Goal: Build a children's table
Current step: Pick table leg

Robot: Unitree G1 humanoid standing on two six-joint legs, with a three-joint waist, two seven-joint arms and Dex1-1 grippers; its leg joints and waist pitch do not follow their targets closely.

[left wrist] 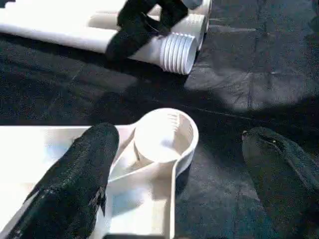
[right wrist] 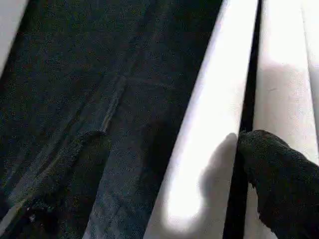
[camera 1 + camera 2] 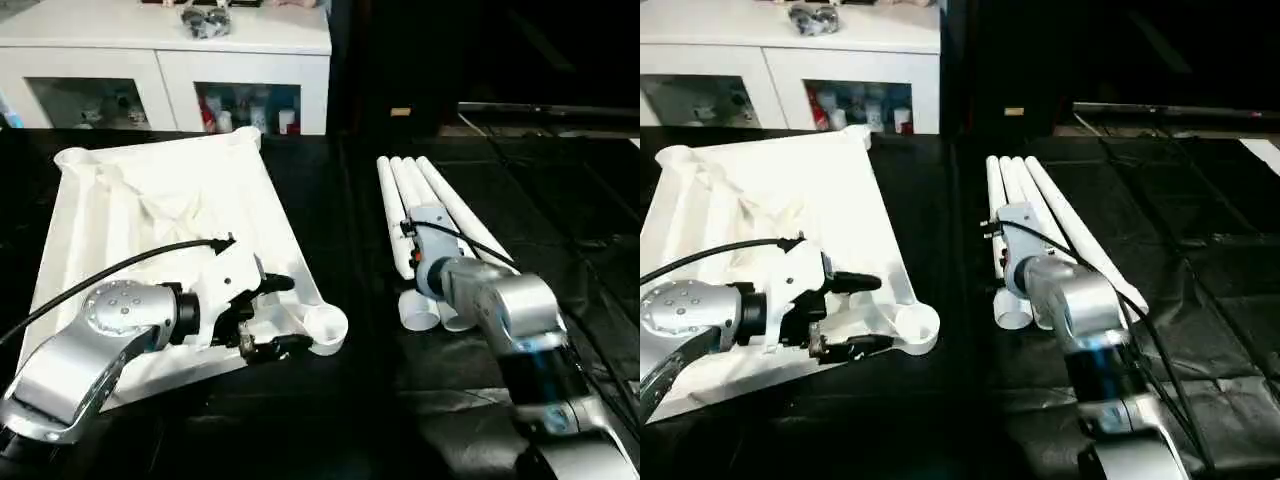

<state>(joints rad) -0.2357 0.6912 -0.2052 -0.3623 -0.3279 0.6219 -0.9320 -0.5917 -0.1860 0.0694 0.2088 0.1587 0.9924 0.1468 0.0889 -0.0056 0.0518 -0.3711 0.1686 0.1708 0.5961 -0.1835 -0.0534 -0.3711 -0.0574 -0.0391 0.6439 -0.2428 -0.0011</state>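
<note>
The children's table top [image 3: 150, 210] lies upside down on the left of the black mat, its ribbed underside facing up. My left gripper [image 3: 280, 315] is open at its near right corner, one black finger [image 1: 75, 184] over the top's rim and the other [image 1: 284, 174] over the mat. The round corner socket [image 1: 164, 137] sits between them. Several white legs [image 3: 440, 205] lie side by side on the right, threaded ends [image 1: 177, 52] toward me. My right gripper [image 3: 412, 232] hangs low over the legs, open, one finger [image 2: 279, 174] in the gap between two legs.
A white cabinet [image 3: 160, 50] with glass-fronted shelves stands behind the table top, with a dark object [image 3: 205, 20] on it. The black mat [image 3: 350, 400] covers the work area. Black cables run along both forearms.
</note>
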